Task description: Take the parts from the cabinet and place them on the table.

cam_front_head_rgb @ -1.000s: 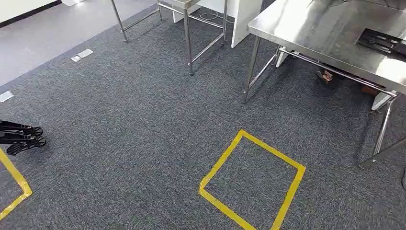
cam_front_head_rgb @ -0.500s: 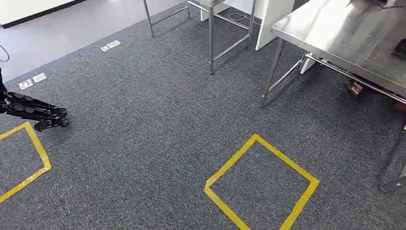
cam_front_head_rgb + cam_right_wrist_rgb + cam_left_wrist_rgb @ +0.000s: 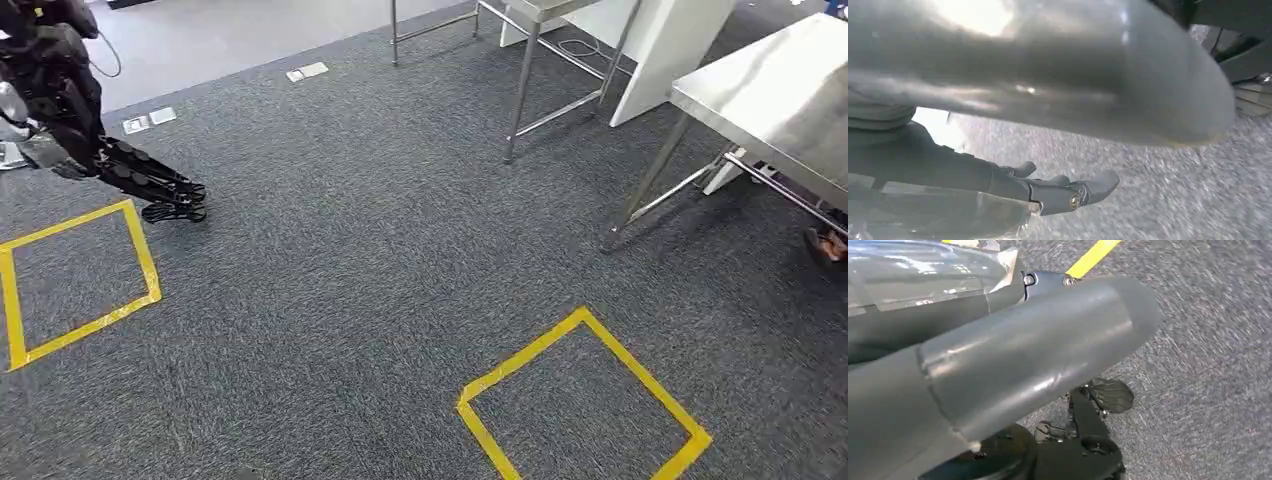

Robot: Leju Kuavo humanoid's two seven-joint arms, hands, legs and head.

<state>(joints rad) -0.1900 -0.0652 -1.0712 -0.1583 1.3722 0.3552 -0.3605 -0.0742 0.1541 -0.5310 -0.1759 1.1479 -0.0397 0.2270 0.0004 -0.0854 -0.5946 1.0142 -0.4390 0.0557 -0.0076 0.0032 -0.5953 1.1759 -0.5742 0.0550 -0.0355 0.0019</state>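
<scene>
Left hand: out of the head view, hanging over grey carpet, dark fingers stretched out straight and lying close together, nothing held. In the left wrist view, thumb large across the frame, darker fingers beyond it, carpet behind.
Right hand: in the right wrist view, thumb blurred and close, dark fingers extended over carpet, nothing between them; whether spread or together, cannot tell.
Yellow tape square: on the carpet at the left of the head view, beside the feet of another, black robot.
Second tape square: on the carpet well to the right of the first, nearer the camera.
Floor sockets: by the other robot, near the carpet's edge; another further right.
Steel frame: far from the first tape square, up and right.
Worktop: steel, at the far right.
Parts and cabinet: whereabouts cannot be told.
</scene>
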